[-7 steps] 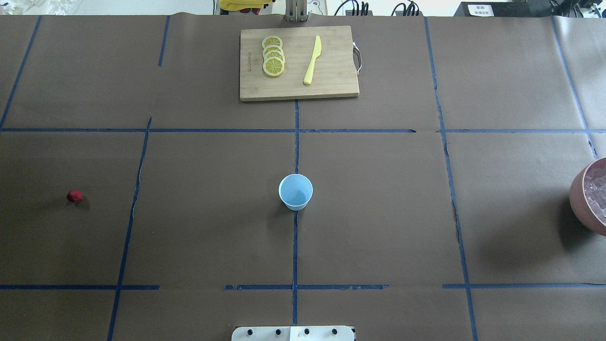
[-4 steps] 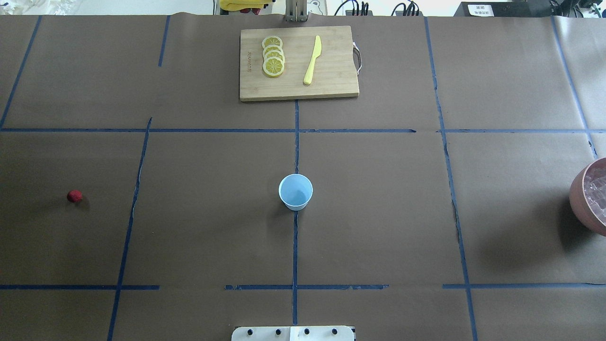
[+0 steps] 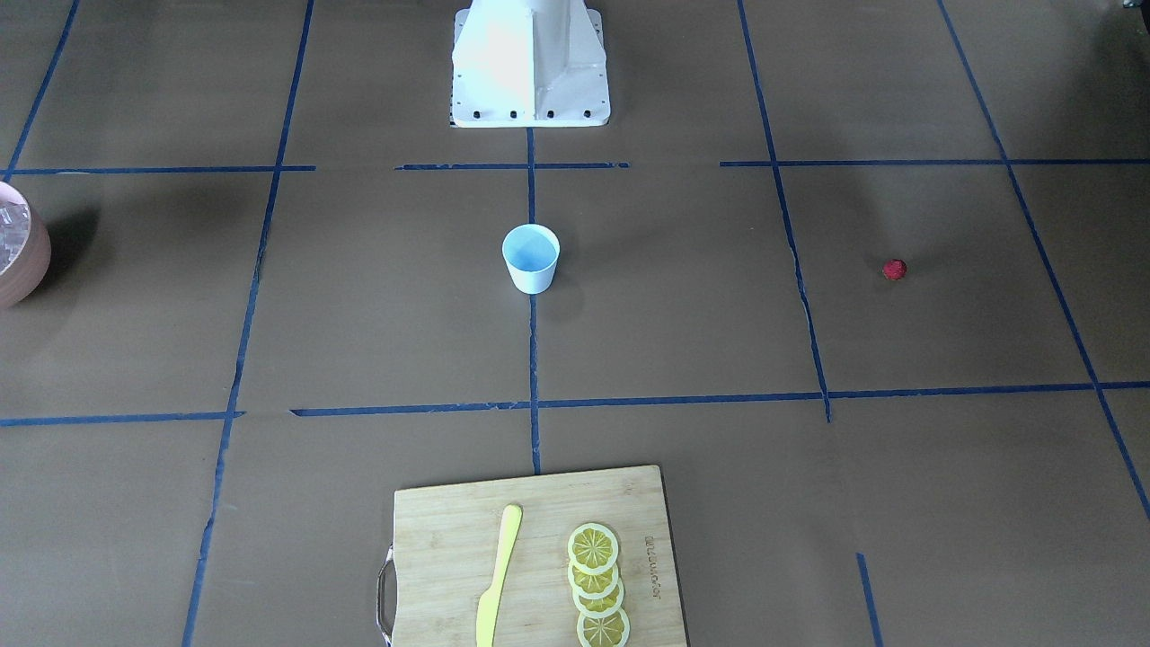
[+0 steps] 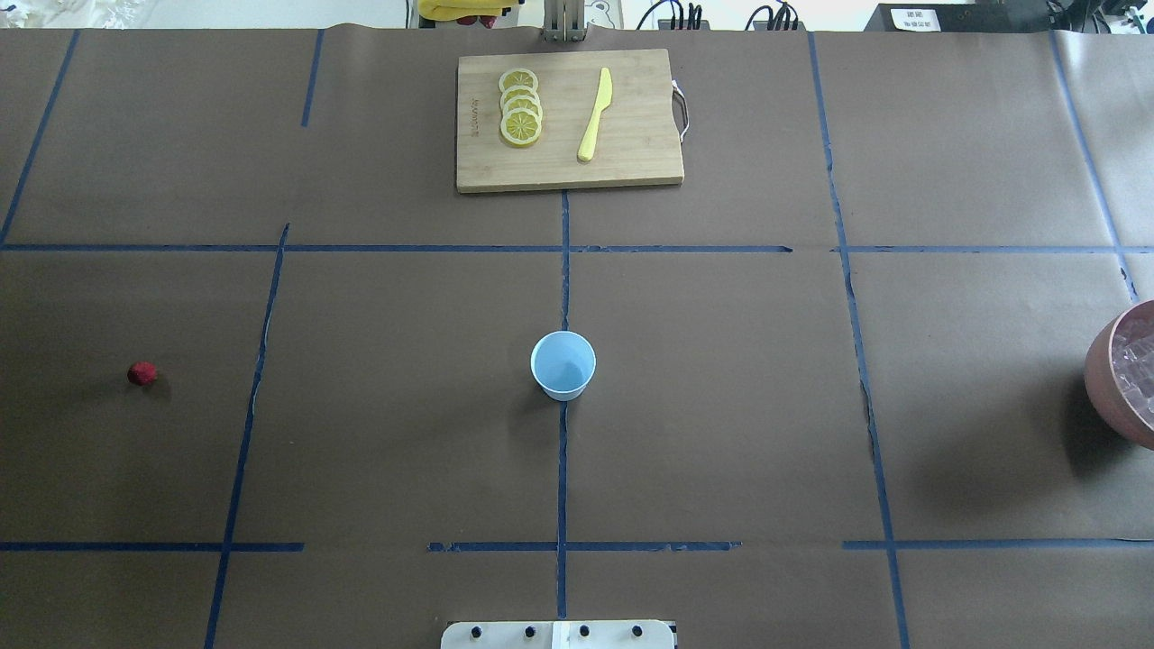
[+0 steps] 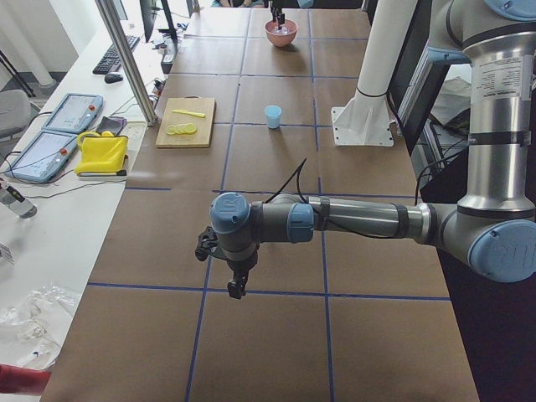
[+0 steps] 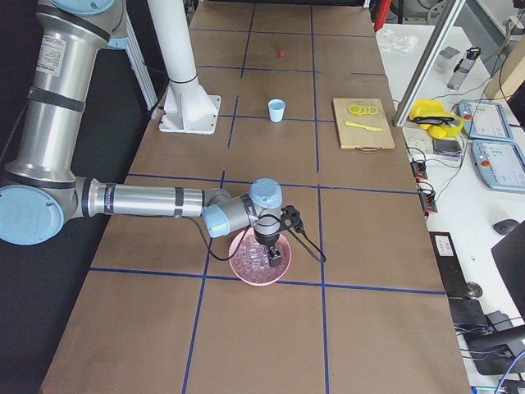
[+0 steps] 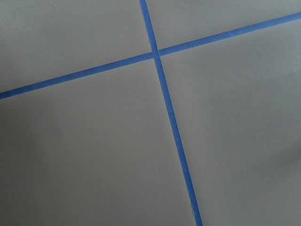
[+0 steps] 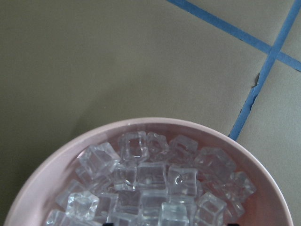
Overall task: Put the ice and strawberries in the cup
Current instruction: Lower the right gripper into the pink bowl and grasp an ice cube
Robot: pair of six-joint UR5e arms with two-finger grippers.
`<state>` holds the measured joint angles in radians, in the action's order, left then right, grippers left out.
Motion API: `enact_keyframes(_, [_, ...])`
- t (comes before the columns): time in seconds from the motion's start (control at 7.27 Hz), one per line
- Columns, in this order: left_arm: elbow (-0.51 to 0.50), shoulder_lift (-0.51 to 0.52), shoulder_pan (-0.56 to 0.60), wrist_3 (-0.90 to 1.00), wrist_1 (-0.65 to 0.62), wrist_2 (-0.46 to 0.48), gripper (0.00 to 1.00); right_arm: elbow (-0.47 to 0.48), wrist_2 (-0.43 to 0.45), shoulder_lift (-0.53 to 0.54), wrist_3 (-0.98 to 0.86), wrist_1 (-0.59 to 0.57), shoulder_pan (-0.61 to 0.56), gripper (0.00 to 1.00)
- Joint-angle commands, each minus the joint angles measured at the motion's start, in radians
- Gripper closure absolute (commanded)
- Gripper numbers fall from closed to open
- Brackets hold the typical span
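Note:
The pale-blue cup (image 4: 563,365) stands upright and looks empty at the table's middle; it also shows in the front-facing view (image 3: 530,258). The dark-red strawberry (image 4: 141,373) lies alone far to its left. The ice cubes (image 8: 150,181) fill a pinkish-brown bowl (image 4: 1104,379) at the right edge. My right gripper (image 6: 276,256) hangs just over the ice in the bowl (image 6: 246,275); I cannot tell whether it is open or shut. My left gripper (image 5: 237,285) hangs over bare table well left of the strawberry; I cannot tell its state either.
A wooden cutting board (image 4: 570,120) at the far centre carries lemon slices (image 4: 520,106) and a yellow knife (image 4: 595,114). The robot base (image 3: 530,63) stands near the cup. Blue tape lines (image 7: 164,99) cross the brown table cover.

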<state>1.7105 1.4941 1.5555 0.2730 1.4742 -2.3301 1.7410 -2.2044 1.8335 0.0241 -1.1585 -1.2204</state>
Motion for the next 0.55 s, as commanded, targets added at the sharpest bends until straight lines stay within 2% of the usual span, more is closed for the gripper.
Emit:
enact_keyframes(0.0, [0.000,0.000,0.000,0.000,0.000,0.000,0.00,-0.011,0.000,-0.002,-0.001,0.003,0.009,0.24])
enact_keyframes(0.28, [0.000,0.002,0.000,0.000,0.000,0.000,0.00,-0.015,0.002,-0.013,-0.001,0.000,0.012,0.27])
enact_keyframes(0.41, [0.000,0.003,0.000,0.000,0.000,0.002,0.00,-0.017,0.003,-0.014,-0.001,0.000,0.012,0.37])
